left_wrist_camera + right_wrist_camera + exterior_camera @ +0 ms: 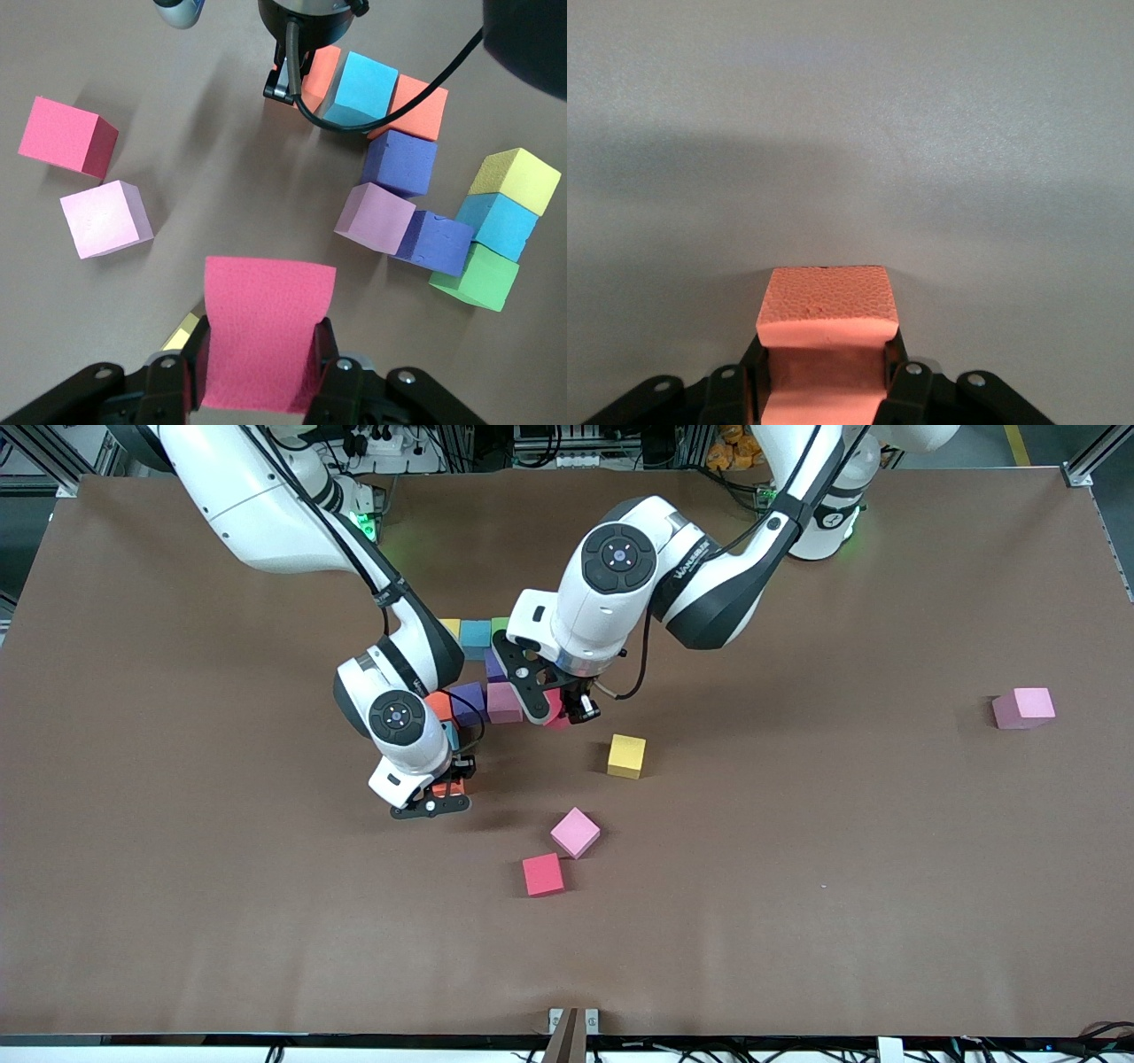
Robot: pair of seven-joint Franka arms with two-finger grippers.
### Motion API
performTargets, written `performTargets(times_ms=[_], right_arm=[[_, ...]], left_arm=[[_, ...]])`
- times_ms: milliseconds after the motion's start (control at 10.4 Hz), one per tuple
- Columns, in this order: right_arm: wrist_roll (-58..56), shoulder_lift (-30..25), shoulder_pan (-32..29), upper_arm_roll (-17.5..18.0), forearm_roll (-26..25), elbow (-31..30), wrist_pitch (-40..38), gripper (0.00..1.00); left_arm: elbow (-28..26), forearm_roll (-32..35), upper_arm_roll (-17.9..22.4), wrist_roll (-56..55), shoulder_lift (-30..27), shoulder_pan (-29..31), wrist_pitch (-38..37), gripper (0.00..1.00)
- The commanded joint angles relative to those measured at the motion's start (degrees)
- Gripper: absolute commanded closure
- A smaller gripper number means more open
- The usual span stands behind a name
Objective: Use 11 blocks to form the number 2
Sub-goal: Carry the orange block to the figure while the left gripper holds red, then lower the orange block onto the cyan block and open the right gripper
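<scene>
Both grippers clamped blocks beside the partly built number 2 (478, 677).

The left gripper (567, 710) gripped a deep pink cube (266, 332) over the table (797, 868), just beside the number 2's lilac cube (505, 702). The right gripper (443, 788) squeezed an orange cube (826, 310) at the end of the number 2 nearest the front camera. Nearer that camera than the number 2 lay 1 yellow cube (626, 755), 1 pink cube (575, 833) and 1 red cube (543, 874).
</scene>
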Motion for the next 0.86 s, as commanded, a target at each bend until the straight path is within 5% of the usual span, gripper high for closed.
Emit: performTargets(times_ms=[0, 768], right_arm=[[1.5, -0.9, 0.3, 0.2, -0.2, -2.8, 0.6, 1.0], [1.4, -1.5, 0.3, 0.2, -0.2, -3.6, 0.3, 1.0]], left_arm=[[-1.8, 1.7, -0.2, 1.2, -1.9, 0.1, -1.0, 0.97], [-1.8, 1.8, -0.2, 1.2, -1.9, 0.2, -1.1, 0.96]])
